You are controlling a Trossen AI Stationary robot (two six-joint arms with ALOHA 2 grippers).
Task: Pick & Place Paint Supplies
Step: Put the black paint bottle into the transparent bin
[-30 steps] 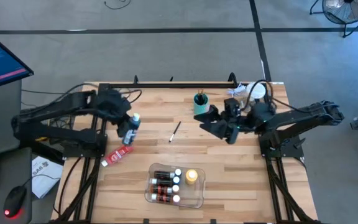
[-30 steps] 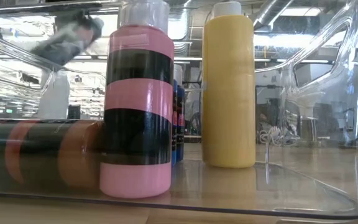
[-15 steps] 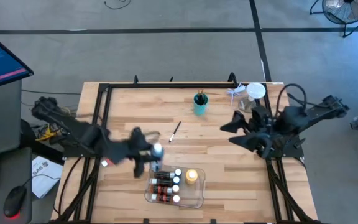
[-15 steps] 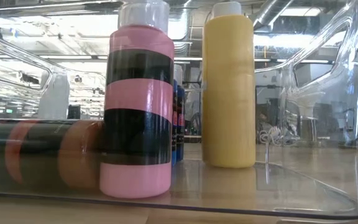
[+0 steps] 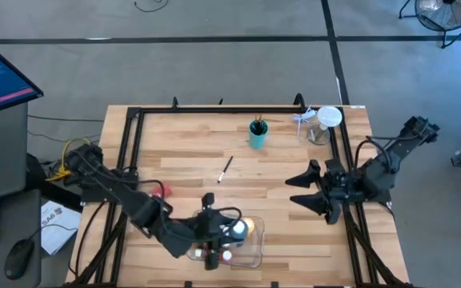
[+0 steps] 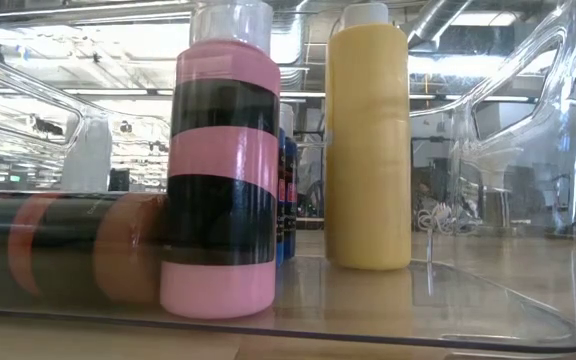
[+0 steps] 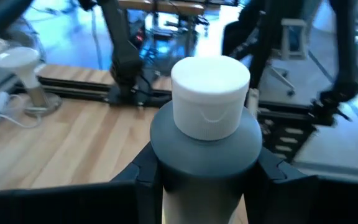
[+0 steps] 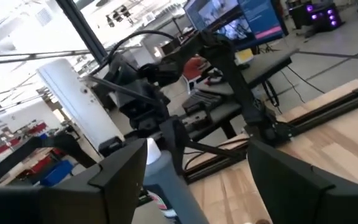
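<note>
We have the left pincer (image 5: 213,240) clamped on a grey paint tube (image 7: 207,140), right over the clear tray (image 5: 250,258); we should lower it upright into a free gap before letting go. Right pincer (image 5: 298,190) waits wide, well clear.

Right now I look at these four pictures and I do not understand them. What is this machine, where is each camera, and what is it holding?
Two dark robot arms work at a wooden table. One camera looks down from above, one sits low just outside the clear tray, and one rides on each wrist. The left gripper is over the tray, closed on a grey tube with a white cap. The right gripper waits open at the table's right side, empty. The tray holds a pink and black bottle and a yellow bottle. A teal cup, a paint brush and a red tube are on the table.
</note>
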